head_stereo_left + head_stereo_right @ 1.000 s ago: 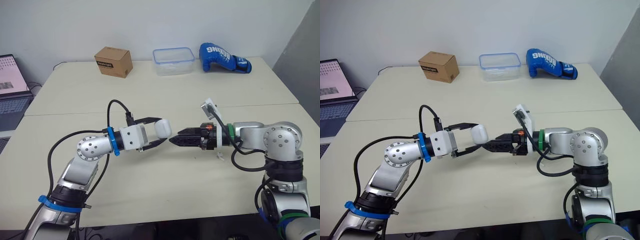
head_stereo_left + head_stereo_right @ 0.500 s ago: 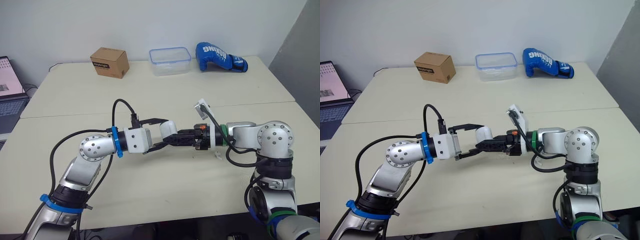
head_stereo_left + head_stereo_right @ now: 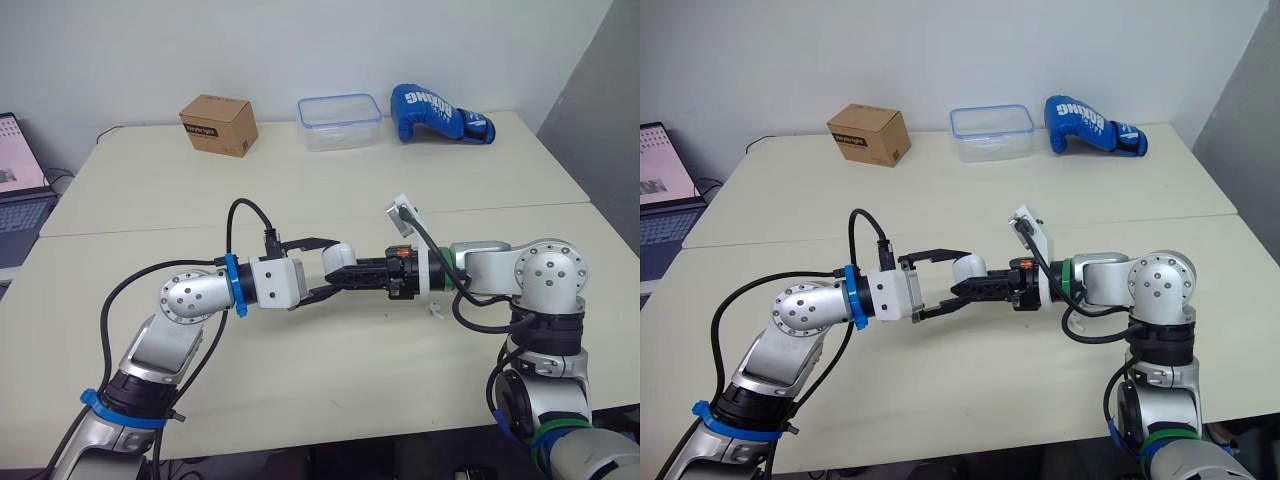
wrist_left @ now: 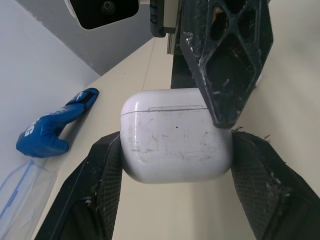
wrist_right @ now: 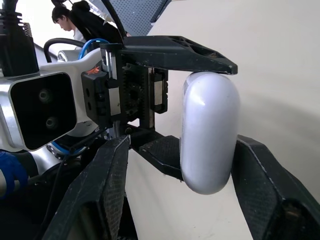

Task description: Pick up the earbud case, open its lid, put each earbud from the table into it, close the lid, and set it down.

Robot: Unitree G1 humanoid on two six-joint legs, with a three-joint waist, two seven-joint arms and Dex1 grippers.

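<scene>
Along the far edge of the pale tabletop (image 3: 150,200) there's a brown cardboard box (image 3: 214,124) on the left, then a clear plastic container (image 3: 340,121) with a blue-rimmed lid, then a blue boxing glove (image 3: 440,102) lying on its side, each standing apart from the next. Off the left side, an open laptop (image 3: 18,190) is lit up. A person (image 5: 75,22) sits in the background of the right wrist view.

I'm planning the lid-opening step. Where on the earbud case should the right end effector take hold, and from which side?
Probably the lid, the narrow band above the seam, approached from the end facing away from the left end effector. Its fingers clamp the earbud case by both sides of the lower body, leaving that rounded lid end free toward the right end effector.
</scene>
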